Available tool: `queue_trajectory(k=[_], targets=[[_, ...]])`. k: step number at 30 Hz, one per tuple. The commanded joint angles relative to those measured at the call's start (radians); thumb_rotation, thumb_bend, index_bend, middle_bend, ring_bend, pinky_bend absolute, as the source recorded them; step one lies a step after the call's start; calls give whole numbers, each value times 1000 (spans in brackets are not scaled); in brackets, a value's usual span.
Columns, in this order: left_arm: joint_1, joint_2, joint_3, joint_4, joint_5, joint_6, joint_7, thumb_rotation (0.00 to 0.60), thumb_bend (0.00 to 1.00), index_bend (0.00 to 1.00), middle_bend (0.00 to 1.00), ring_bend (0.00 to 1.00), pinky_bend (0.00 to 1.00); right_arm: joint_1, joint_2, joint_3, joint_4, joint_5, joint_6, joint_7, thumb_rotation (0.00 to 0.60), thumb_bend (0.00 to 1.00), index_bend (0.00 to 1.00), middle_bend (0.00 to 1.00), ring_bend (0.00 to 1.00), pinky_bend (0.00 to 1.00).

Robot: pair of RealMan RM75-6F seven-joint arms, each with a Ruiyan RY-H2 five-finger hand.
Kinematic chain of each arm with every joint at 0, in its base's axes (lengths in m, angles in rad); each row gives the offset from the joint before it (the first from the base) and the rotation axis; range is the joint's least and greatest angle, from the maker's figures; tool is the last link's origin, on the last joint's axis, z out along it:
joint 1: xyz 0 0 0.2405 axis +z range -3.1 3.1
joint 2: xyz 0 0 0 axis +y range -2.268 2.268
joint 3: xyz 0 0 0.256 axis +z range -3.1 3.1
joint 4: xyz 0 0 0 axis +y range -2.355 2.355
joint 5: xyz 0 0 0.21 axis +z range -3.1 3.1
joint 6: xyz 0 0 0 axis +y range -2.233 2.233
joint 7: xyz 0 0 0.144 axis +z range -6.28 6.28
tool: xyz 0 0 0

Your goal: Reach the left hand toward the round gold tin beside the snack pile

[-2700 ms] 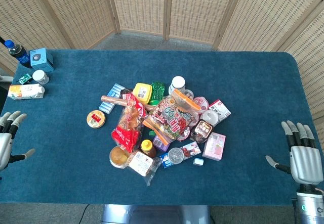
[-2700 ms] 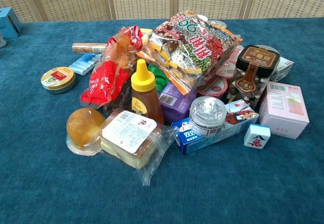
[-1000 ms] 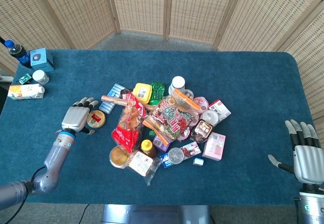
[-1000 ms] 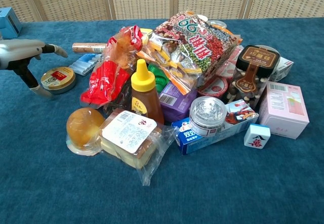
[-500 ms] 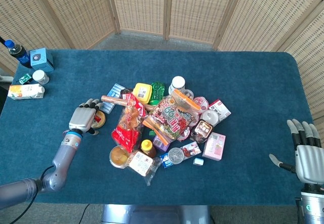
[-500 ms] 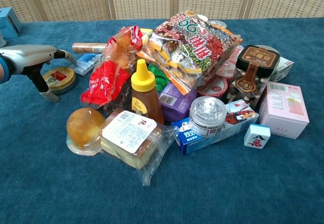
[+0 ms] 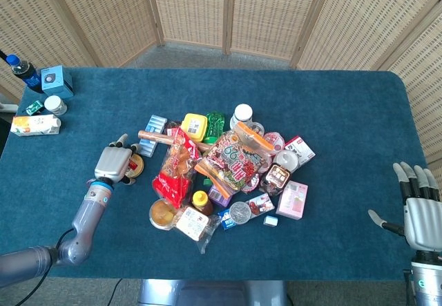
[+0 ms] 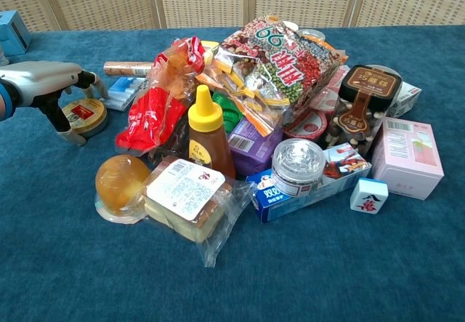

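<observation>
Nearest you in the chest view, a wrapped sandwich pack point(image 8: 182, 200) and an orange jelly cup point(image 8: 120, 179) sit at the front of the snack pile point(image 7: 224, 171), with a honey squeeze bottle point(image 8: 205, 137) standing upright just behind them and a pink box point(image 8: 410, 156) off to the pile's right edge. Your right hand point(image 7: 419, 211) waits at the near right corner of the blue table point(image 7: 345, 119), palm flat, fingers spread and holding nothing, well apart from everything. Your left hand point(image 7: 114, 161) is over the round gold tin point(image 8: 84, 115), which lies flat on the cloth just beside the left edge of the pile, next to the red bag point(image 8: 149, 115). From the chest view your fingers point(image 8: 92, 82) arch over the tin's top while the thumb point(image 8: 67, 129) drops down along its near rim; you cannot tell whether they actually touch it. Farther back at the left edge stand a milk carton point(image 7: 34, 124), a small white jar point(image 7: 54, 104), a blue box point(image 7: 56, 81) and a dark bottle point(image 7: 23, 72).
</observation>
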Motion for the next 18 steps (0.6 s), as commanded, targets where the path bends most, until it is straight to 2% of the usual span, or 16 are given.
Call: queue_trajectory(k=[1,12,18], targets=[[4,6,1,-8,13,11,-8,600,6,514,501,118,249,0,0,1,1,1,1,1,494,0,0,0,0,0],[12,50,-9,-70,56,50,-27,600,5,534,520,138,261,0,-1,2,3,1,2,-1,496,0,0,0,0,0],[15,120,-25,-162,64,84,-11,600,4,520,513,139,261,0,-1,4,5,3,3,0,495,0,0,0,0,0]])
